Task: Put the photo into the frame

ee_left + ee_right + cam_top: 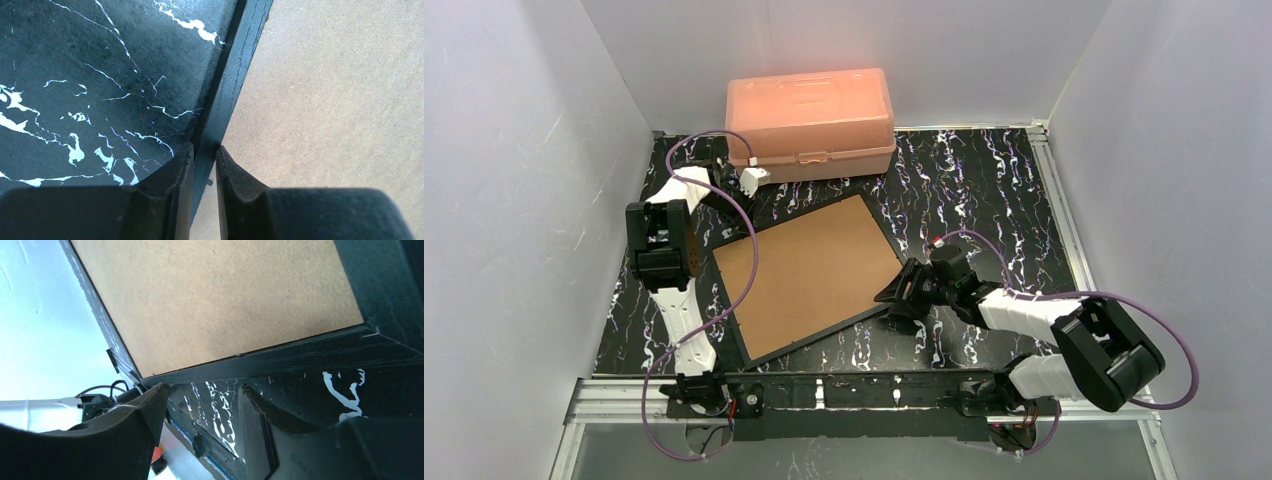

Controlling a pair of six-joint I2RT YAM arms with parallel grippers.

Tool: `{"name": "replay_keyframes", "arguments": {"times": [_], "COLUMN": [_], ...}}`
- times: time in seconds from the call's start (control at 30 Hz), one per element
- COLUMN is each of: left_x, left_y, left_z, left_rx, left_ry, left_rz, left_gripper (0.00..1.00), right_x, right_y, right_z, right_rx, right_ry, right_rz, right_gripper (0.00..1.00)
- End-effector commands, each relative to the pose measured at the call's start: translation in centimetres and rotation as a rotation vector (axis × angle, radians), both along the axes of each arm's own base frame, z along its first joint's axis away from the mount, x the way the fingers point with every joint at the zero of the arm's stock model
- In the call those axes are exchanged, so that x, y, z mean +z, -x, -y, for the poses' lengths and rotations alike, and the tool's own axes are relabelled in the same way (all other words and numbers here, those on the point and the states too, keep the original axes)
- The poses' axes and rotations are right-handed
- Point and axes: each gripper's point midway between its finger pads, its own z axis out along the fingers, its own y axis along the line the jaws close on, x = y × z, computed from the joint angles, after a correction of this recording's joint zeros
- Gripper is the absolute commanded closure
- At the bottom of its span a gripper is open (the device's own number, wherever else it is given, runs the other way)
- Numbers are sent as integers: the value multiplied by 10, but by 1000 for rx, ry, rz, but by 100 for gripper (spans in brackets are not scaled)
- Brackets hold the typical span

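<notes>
Frame [819,333] lies flat mid-table [984,180], turned askew, with board [809,270] sitting in it. Box [812,120] is behind frame at the far edge, near its back corner. Left tool [204,150] straddles frame's back edge, one finger each side. Right tool [202,390] sits low just beside frame's right corner.

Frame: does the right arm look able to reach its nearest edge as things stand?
Probably yes: the right pincer stands open just short of the frame, only bare table between; the left pincer clamps another edge.
</notes>
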Motion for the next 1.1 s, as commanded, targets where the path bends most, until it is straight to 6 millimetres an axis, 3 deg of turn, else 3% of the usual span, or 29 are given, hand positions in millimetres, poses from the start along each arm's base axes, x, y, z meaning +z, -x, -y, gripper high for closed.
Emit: {"name": "replay_keyframes", "arguments": {"times": [0.0,0.43,1.07], "left_x": [-8,-10,-13], "left_y": [38,40,43], "left_z": [-2,-1,0], "left_rx": [2,5,3], "left_ry": [-21,-14,-13], "left_rz": [-138,-148,-152], "left_gripper": [91,91,91], "right_x": [14,2,-22], "right_y": [-8,-18,-15], "right_z": [2,1,21], "right_rx": [-25,-61,-129], "right_ry": [-47,-62,50], "right_rz": [45,14,-30], "right_gripper": [38,40,41]}}
